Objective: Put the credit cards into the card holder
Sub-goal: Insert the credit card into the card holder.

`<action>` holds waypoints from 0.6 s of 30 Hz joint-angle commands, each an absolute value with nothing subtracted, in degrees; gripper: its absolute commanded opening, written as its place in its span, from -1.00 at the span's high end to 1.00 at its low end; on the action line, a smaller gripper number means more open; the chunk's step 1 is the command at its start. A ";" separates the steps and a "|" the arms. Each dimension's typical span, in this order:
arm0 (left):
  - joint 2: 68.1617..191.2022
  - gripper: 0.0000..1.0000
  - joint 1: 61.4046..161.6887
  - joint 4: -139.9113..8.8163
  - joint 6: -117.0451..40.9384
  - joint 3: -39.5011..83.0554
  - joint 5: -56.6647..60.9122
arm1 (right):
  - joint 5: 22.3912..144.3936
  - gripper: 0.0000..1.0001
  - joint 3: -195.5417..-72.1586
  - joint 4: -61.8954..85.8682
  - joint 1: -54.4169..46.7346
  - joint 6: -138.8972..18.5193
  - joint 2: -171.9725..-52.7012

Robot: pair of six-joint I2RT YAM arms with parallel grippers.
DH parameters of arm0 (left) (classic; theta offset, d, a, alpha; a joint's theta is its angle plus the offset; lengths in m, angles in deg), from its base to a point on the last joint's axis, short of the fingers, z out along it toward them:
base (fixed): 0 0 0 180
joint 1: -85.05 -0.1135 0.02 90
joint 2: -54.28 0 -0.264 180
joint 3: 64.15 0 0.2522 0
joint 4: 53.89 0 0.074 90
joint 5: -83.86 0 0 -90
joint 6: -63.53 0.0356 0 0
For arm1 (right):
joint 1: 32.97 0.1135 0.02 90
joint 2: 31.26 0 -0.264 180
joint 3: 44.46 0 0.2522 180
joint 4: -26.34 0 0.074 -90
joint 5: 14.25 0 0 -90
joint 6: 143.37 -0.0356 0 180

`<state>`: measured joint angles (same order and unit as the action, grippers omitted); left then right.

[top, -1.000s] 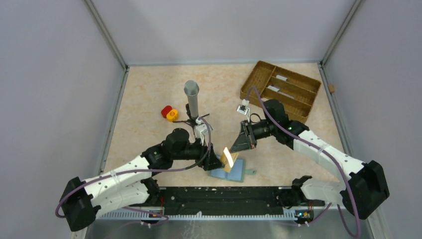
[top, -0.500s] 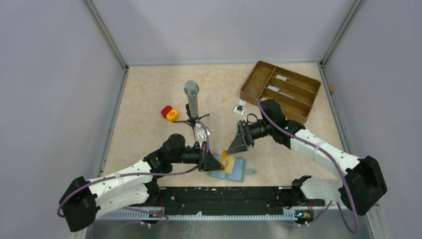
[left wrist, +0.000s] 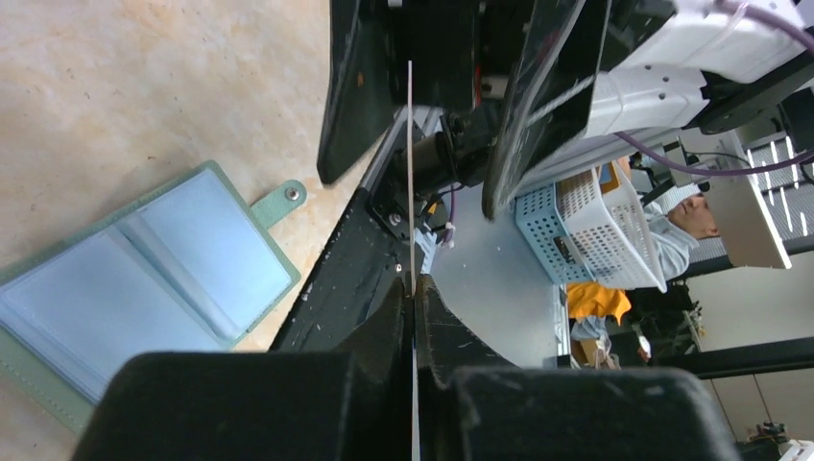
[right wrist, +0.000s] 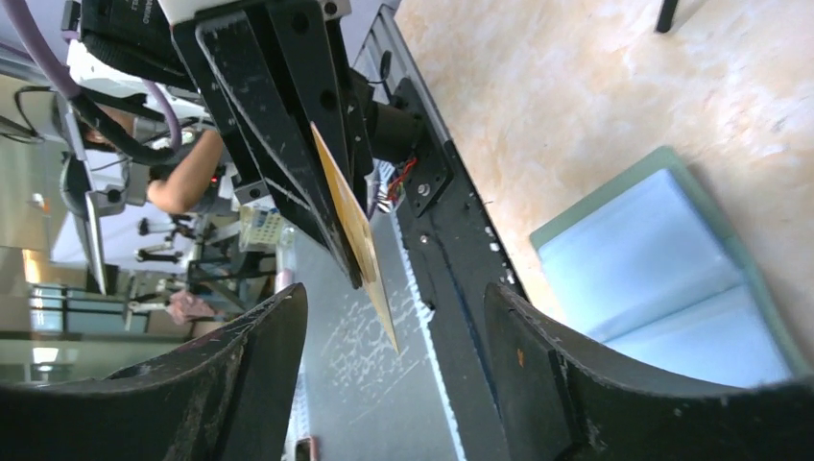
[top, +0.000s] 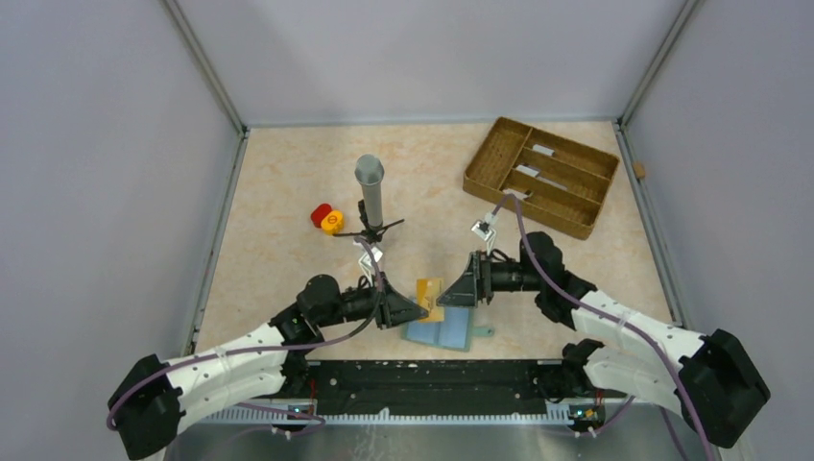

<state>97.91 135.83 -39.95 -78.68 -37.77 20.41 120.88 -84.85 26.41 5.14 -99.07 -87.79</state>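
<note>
A tan-gold credit card [top: 428,294] hangs above the open card holder [top: 443,333], whose light blue panels face up. My left gripper [top: 418,309] is shut on the card's edge. In the left wrist view the card [left wrist: 410,173] shows edge-on, rising from the left gripper [left wrist: 414,290]. My right gripper [top: 444,300] faces it from the right, open. In the right wrist view the card [right wrist: 357,235] reaches down between the wide-apart fingers of my right gripper [right wrist: 394,296] without touching them. The card holder [right wrist: 662,279] lies to the right there. Several silvery cards [top: 530,161] lie in the tray.
A brown compartmented tray [top: 477,180] stands at the back right. A grey tube on a black stand [top: 370,192] and a red and a yellow piece [top: 326,219] sit left of centre. The black base rail [top: 432,375] runs along the near edge.
The card passed from my right gripper to my left: the left shut on it and the right opened. Both grippers stayed near the card holder.
</note>
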 commanded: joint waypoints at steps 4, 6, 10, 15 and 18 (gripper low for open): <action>98.56 1.00 136.20 -32.00 -81.30 -38.96 18.89 | 112.42 -0.09 -79.14 46.72 10.47 -111.59 -84.21; 98.96 1.00 136.20 -31.60 -81.47 -38.96 19.12 | 111.40 0.05 -78.01 48.24 11.07 -112.37 -84.29; 99.68 1.00 136.20 -31.03 -81.90 -39.01 19.61 | 110.15 0.37 -75.45 54.18 11.91 -114.52 -84.58; 99.60 1.00 136.20 -31.40 -82.27 -39.12 19.07 | 108.82 1.00 -73.51 55.40 12.61 -116.06 -85.85; 99.48 0.46 136.20 -35.22 -82.28 -38.74 16.97 | 105.82 1.00 -71.12 55.62 12.82 -117.55 -85.53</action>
